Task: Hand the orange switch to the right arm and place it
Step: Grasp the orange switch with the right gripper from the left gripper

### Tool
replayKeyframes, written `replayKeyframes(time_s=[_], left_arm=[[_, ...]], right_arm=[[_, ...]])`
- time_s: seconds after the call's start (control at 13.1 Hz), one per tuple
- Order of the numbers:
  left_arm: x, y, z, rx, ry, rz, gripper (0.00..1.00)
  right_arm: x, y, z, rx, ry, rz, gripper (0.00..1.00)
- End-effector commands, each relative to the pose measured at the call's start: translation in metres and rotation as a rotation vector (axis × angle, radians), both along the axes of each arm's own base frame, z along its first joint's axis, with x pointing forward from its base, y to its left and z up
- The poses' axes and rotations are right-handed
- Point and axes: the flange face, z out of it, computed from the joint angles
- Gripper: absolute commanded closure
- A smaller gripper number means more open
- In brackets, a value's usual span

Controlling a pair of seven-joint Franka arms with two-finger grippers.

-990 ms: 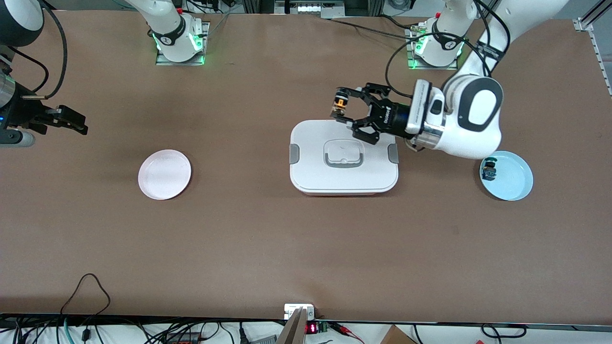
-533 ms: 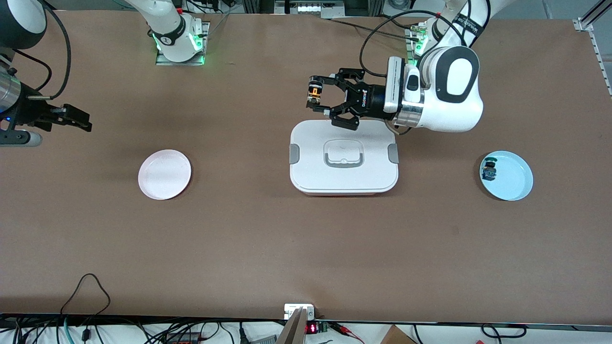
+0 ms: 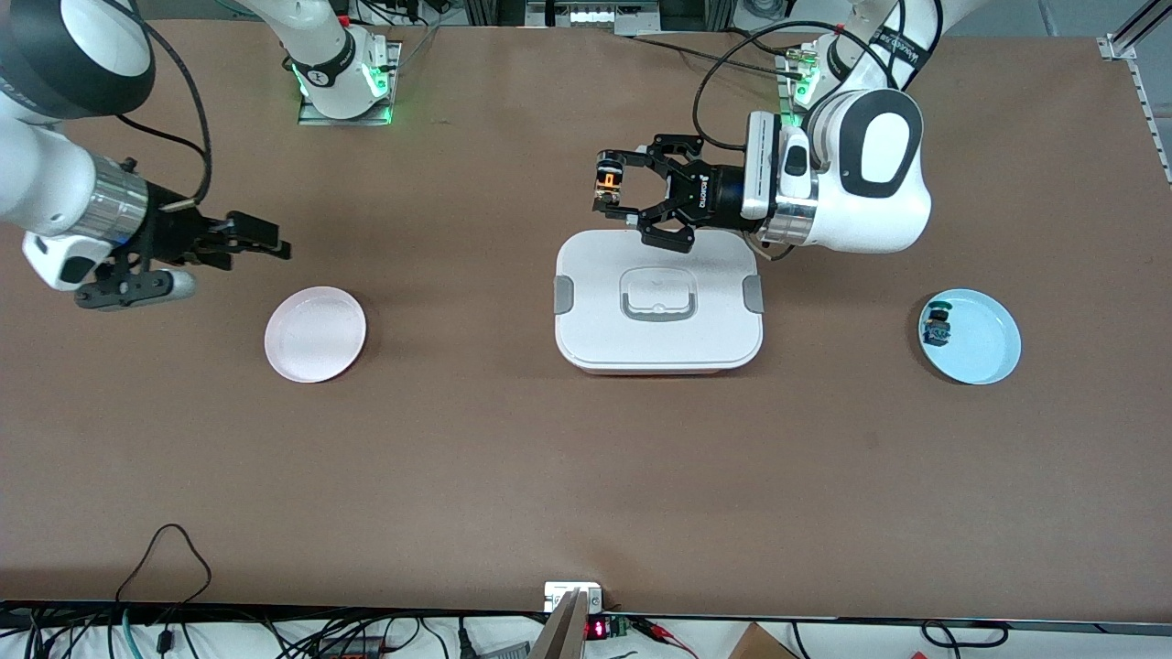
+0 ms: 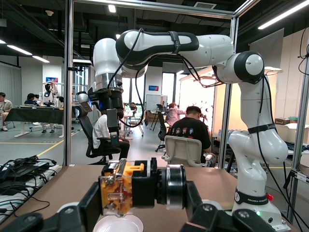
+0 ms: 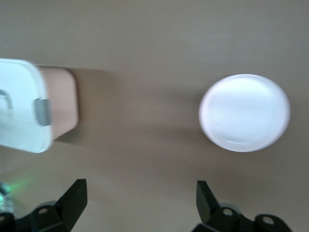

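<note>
My left gripper (image 3: 612, 190) is shut on the orange switch (image 3: 605, 182) and holds it in the air over the table just past the white box's edge toward the robot bases. In the left wrist view the orange switch (image 4: 140, 186) sits sideways between the fingers, orange-tan end and round black end showing. My right gripper (image 3: 261, 245) is open and empty, up in the air near the pink plate (image 3: 315, 333) at the right arm's end. In the right wrist view the fingertips (image 5: 75, 193) are spread wide, with the pink plate (image 5: 245, 112) below.
A white lidded box (image 3: 658, 301) with grey clips and handle sits mid-table. A light blue plate (image 3: 980, 340) at the left arm's end holds a small black part with blue-green detail (image 3: 937, 325). The box also shows in the right wrist view (image 5: 21, 108).
The right arm has swung in from the table's end toward the pink plate. The left gripper, which had lifted the switch toward the bases earlier, has barely moved in the last half second.
</note>
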Motion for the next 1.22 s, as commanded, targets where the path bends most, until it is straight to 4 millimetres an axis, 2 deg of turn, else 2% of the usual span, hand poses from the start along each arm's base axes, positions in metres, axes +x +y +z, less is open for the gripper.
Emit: replayKeyframes(time_s=[0.0, 0.15, 0.23, 0.38, 0.61, 0.91, 1.14], left_arm=[[-0.002, 0.003, 0.007, -0.004, 0.019, 0.020, 1.00], [-0.002, 0.003, 0.008, -0.004, 0.019, 0.021, 1.00], [-0.002, 0.003, 0.008, -0.004, 0.019, 0.021, 1.00], [-0.002, 0.003, 0.008, -0.004, 0.022, 0.021, 1.00], [-0.002, 0.003, 0.007, -0.003, 0.023, 0.020, 1.00], [-0.001, 0.004, 0.007, -0.003, 0.023, 0.023, 1.00], [-0.002, 0.004, 0.008, -0.004, 0.022, 0.022, 1.00]], right_arm=[[0.000, 0.057, -0.004, 0.142, 0.004, 0.015, 0.00], [-0.007, 0.101, -0.002, 0.311, 0.034, 0.020, 0.00], [-0.006, 0.115, 0.001, 0.371, 0.028, -0.003, 0.00], [-0.009, 0.138, 0.001, 0.473, 0.033, -0.048, 0.00], [-0.018, 0.176, -0.013, 0.734, 0.159, -0.153, 0.00], [-0.017, 0.224, -0.032, 0.930, 0.231, -0.269, 0.00], [-0.024, 0.256, -0.037, 1.019, 0.258, -0.353, 0.00]])
